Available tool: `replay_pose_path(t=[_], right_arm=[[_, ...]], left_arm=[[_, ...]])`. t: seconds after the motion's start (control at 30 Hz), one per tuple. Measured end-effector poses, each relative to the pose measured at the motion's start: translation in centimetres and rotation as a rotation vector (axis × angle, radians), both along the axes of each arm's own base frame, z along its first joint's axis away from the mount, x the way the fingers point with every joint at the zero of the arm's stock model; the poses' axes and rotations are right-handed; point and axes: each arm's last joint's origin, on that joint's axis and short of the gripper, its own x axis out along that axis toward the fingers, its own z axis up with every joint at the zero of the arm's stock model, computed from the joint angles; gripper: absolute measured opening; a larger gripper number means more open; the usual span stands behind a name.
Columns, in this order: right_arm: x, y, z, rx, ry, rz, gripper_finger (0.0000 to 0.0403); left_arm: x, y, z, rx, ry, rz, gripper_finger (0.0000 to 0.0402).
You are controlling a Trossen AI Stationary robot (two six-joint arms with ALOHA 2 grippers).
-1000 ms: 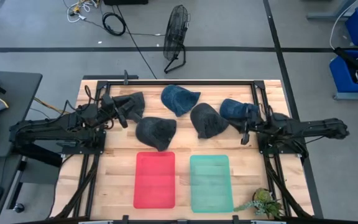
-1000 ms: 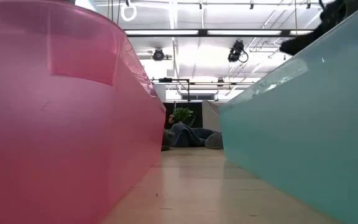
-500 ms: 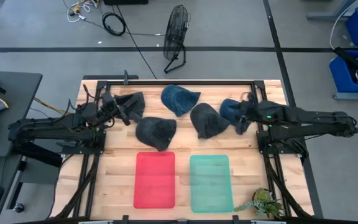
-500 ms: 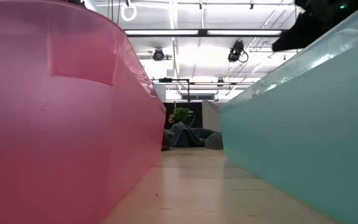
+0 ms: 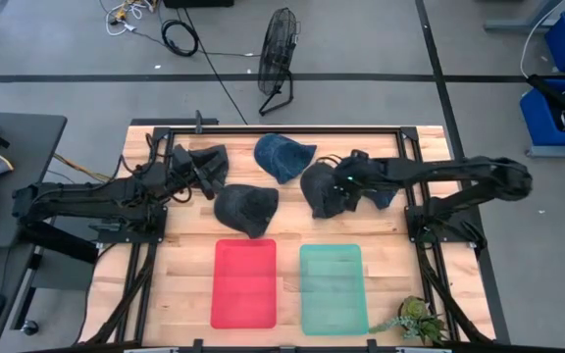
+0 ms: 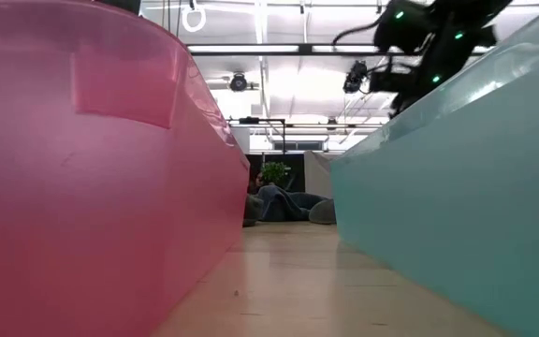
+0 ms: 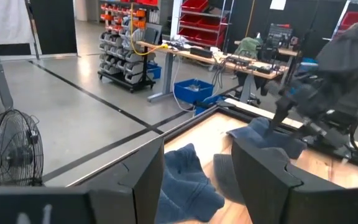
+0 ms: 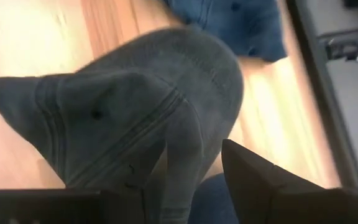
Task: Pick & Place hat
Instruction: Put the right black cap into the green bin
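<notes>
Several caps lie on the wooden table in the high view. A dark grey cap (image 5: 322, 192) sits in the middle, with a blue cap (image 5: 284, 155) beyond it. A second blue cap (image 5: 385, 179) is partly hidden under my right arm. Another dark cap (image 5: 246, 208) lies left of centre, and a black cap (image 5: 211, 160) at far left. My right gripper (image 5: 345, 188) (image 8: 194, 180) is open over the grey cap's (image 8: 135, 106) right edge. My left gripper (image 5: 202, 178) (image 7: 197, 180) is open, raised beside the black cap. My right gripper comes at the grey cap slanting down from the table's right. Its open fingers (image 8: 247, 168) stand on either side of a ridge at the cap's right edge (image 8: 182, 146). Whether they touch it, I cannot tell.
A red tray (image 5: 244, 282) and a teal tray (image 5: 333, 287) sit side by side at the near edge; both fill the low view (image 6: 92, 168) (image 6: 457, 187). A small plant (image 5: 415, 319) stands at the near right corner. A fan (image 5: 279, 59) is on the floor beyond.
My right arm has reached from the table's right side toward the left, passing over the blue cap until its gripper is at the grey cap. In the low view it has come in at the upper right. My left gripper has edged slightly right. The caps have stayed put.
</notes>
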Motion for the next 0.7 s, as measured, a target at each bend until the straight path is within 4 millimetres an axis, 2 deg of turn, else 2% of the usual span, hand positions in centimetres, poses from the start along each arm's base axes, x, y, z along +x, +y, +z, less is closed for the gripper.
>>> replay_pose_path(t=[0.2, 0.43, 0.7], right_arm=[[1.6, -1.3, -1.3, 0.095, 0.098, -0.011, 0.0160], [2.2, -2.9, -3.3, 0.087, 0.172, -0.069, 0.0160], [3.0, -3.8, -4.1, 0.064, 0.126, -0.097, 0.0152]], left_arm=[[0.0, 0.0, -0.3, -0.004, 0.028, 0.000, 0.0193], [-0.1, -0.2, -0.9, -0.014, 0.098, -0.010, 0.0193], [0.0, -0.5, -1.0, -0.014, 0.109, -0.034, 0.0193]])
